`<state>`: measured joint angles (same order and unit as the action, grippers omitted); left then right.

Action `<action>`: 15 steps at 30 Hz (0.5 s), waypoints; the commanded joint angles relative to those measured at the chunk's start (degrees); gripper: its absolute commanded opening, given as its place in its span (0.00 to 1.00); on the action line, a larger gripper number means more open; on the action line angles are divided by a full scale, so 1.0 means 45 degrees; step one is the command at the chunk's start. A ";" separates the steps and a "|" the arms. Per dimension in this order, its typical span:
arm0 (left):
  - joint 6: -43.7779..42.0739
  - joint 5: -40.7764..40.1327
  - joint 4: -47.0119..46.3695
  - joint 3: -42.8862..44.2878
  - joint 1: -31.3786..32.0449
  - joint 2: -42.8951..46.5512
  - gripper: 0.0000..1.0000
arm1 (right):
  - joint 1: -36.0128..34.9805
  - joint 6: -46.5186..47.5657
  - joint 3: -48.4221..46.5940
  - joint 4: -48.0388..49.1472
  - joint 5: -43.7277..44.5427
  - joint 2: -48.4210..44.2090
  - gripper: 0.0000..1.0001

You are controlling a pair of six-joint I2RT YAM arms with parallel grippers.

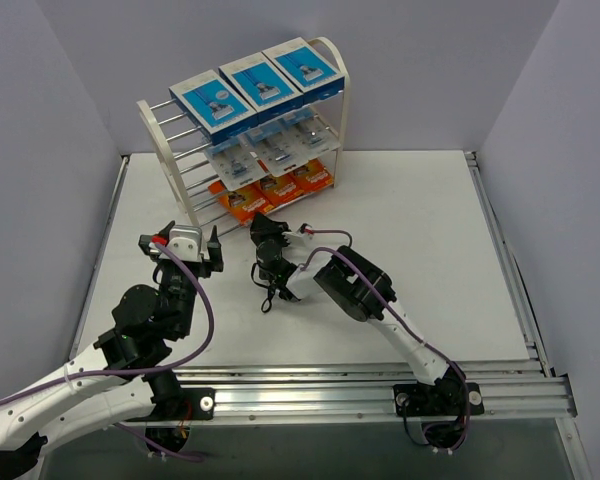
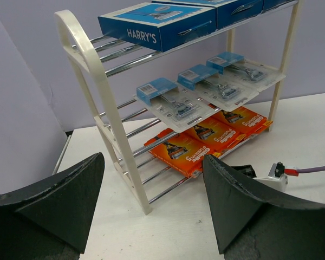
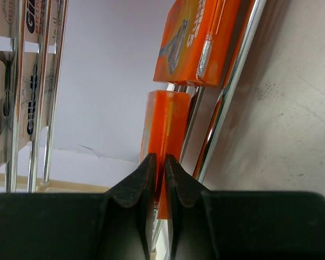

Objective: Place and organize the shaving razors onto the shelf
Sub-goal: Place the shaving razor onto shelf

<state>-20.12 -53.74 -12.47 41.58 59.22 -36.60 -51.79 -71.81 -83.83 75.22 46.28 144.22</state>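
Note:
The white shelf (image 1: 158,125) stands at the back of the table. Three blue boxes (image 1: 258,80) lie on its top tier, three clear blister packs (image 1: 280,148) on the tier below, and three orange packs (image 1: 278,187) on a low tier. My right gripper (image 1: 263,232) is at the shelf's front. In the right wrist view its jaws (image 3: 160,165) are shut on the near edge of an orange pack (image 3: 165,124) lying on the chrome rods (image 3: 233,81). My left gripper (image 2: 151,200) is open and empty, in front of the shelf's left end panel (image 2: 92,70).
Purple-grey walls close in the table at the back and both sides. An aluminium rail (image 1: 380,385) runs along the near edge and another down the right side (image 1: 505,250). My right arm's wrist (image 2: 273,172) shows low beside the orange packs (image 2: 206,135).

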 commanded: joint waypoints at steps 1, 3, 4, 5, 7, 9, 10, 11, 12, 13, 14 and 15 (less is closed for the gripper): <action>0.0135 0.0105 -0.0081 0.0232 0.0082 0.0086 0.82 | 0.0044 0.0137 -0.0472 0.5064 0.0516 -0.0135 0.12; 0.0135 0.0105 -0.0081 0.0232 0.0082 0.0106 0.82 | 0.0005 0.0196 -0.0433 0.4964 0.0399 -0.0233 0.23; 0.0135 0.0105 -0.0100 0.0232 0.0082 0.0106 0.82 | 0.0005 0.0196 -0.0414 0.4964 0.0418 -0.0233 0.26; 0.0135 0.0105 -0.0081 0.0232 0.0082 0.0125 0.82 | 0.0005 0.0196 -0.0375 0.4983 0.0399 -0.0194 0.30; 0.0135 0.0105 -0.0100 0.0232 0.0082 0.0125 0.82 | -0.0015 0.0177 -0.0297 0.5023 0.0340 -0.0194 0.35; 0.0135 0.0105 -0.0042 0.0252 0.0082 0.0106 0.82 | -0.0015 0.0313 -0.0258 0.4965 0.0204 -0.0252 0.38; 0.0154 0.0086 -0.0042 0.0271 0.0063 0.0087 0.82 | -0.0015 0.0391 -0.0219 0.4751 0.0126 -0.0369 0.40; 0.0155 0.0066 -0.0022 0.0271 0.0082 0.0106 0.82 | -0.0034 0.0411 -0.0180 0.4556 0.0106 -0.0447 0.41; 0.0155 0.0028 -0.0022 0.0290 0.0082 0.0106 0.82 | -0.0015 0.0430 -0.0121 0.4380 0.0028 -0.0525 0.43; 0.0155 0.0027 -0.0022 0.0291 0.0082 0.0106 0.82 | -0.0034 0.0431 -0.0005 0.4107 0.0028 -0.0603 0.44; 0.0155 0.0027 -0.0041 0.0291 0.0082 0.0106 0.82 | -0.0053 0.0450 0.0074 0.4066 0.0008 -0.0740 0.48; 0.0155 0.0027 -0.0022 0.0291 0.0082 0.0087 0.82 | -0.0034 0.0431 0.0171 0.4027 0.0008 -0.0799 0.50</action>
<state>-20.05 -53.76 -12.16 41.58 59.22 -36.53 -51.79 -70.70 -83.70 75.29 44.99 144.20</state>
